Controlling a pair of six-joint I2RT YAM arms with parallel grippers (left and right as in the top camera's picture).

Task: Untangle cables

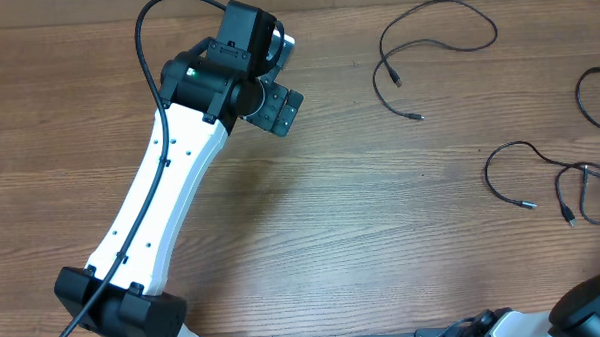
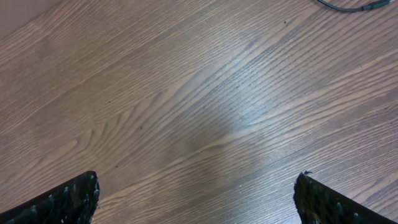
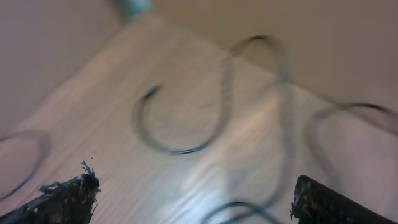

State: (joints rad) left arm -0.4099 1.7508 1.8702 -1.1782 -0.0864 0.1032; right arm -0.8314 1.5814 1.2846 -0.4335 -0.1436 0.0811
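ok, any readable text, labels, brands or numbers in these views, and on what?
None readable. No print shows on the left arm, the cables or the wooden table. The right wrist view is blurred, so any small marking there could not be read.

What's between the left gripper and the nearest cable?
Nothing but bare table. The overhead view shows clear wood from the left gripper across to the looped cable.
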